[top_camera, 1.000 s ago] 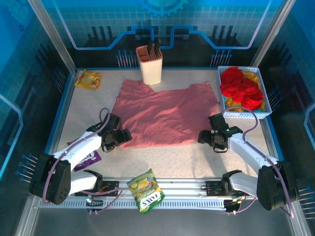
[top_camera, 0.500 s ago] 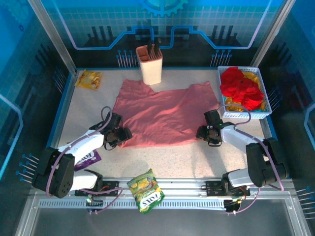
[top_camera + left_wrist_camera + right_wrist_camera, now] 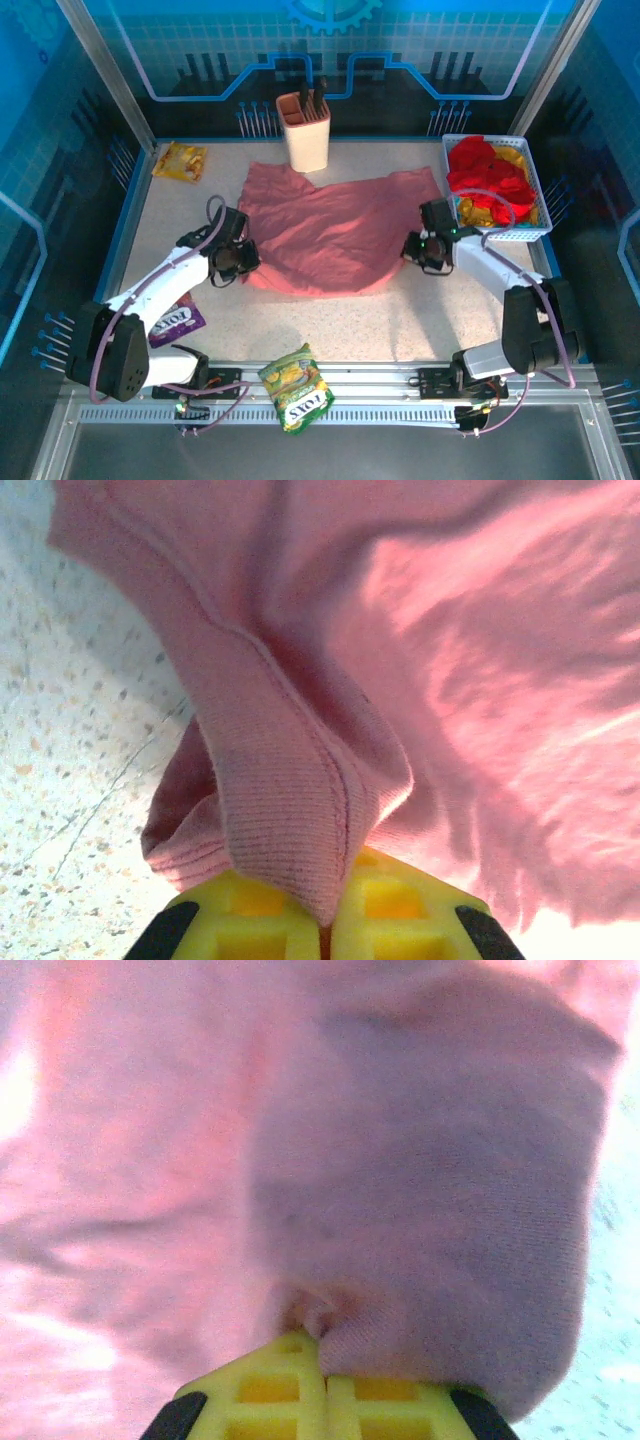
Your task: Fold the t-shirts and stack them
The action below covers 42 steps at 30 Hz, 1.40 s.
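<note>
I see the pink t-shirt [image 3: 335, 230] lying in the middle of the table [image 3: 330, 310], soft, thin and light, and my left gripper [image 3: 238, 262] and right gripper [image 3: 420, 250] are each pinched tight on a near corner, which I think is the best spot to hold floppy cloth.

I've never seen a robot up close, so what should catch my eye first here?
A soft salmon-pink cloth t-shirt lies spread mid-table, its near corners pinched by the left claw and right claw. At the far right, a white mesh basket holds crumpled bright red and yellow shirts.
</note>
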Motion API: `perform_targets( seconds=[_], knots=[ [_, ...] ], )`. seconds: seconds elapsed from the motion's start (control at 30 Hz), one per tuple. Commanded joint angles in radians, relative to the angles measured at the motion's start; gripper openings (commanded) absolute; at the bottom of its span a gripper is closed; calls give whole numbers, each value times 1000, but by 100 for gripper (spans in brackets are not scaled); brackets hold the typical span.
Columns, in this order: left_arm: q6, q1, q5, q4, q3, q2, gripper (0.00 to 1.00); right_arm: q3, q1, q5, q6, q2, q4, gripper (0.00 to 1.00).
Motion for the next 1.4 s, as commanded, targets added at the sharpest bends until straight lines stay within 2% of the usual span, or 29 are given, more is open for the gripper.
perform_targets(
  seconds=[0.0,0.13,0.4,0.47,0.5,0.57,0.6,0.63,0.7,0.77,0.8,1.1,1.37],
  knots=[
    [62,32,-9,-85,101,33,1,149,-13,-74,-54,64,-110,0],
    [105,77,-10,-116,250,139,2,320,-41,-70,-98,176,-156,0],
    [140,168,-43,-81,556,449,6,698,-95,-130,-130,530,-220,0],
    [150,181,-42,-90,647,541,14,754,-107,-131,-126,580,-216,3],
    [159,186,-38,-99,688,582,19,773,-111,-126,-126,600,-206,9],
    [169,193,-19,-141,758,642,42,793,-118,-132,-130,626,-190,25],
    [175,193,-11,-150,767,648,52,798,-121,-142,-137,631,-189,38],
    [176,193,-4,-147,754,637,55,794,-122,-146,-146,624,-189,51],
    [165,193,16,-111,674,574,63,733,-116,-143,-170,571,-155,69],
    [149,189,26,-84,571,498,63,646,-112,-139,-175,492,-102,84],
    [140,187,33,-69,515,453,63,602,-112,-144,-175,450,-80,87],
    [70,107,36,74,93,194,61,245,-90,-106,-138,138,18,90],
    [53,93,21,243,-47,206,59,-16,-88,-124,-63,-11,119,89]
  ],
)
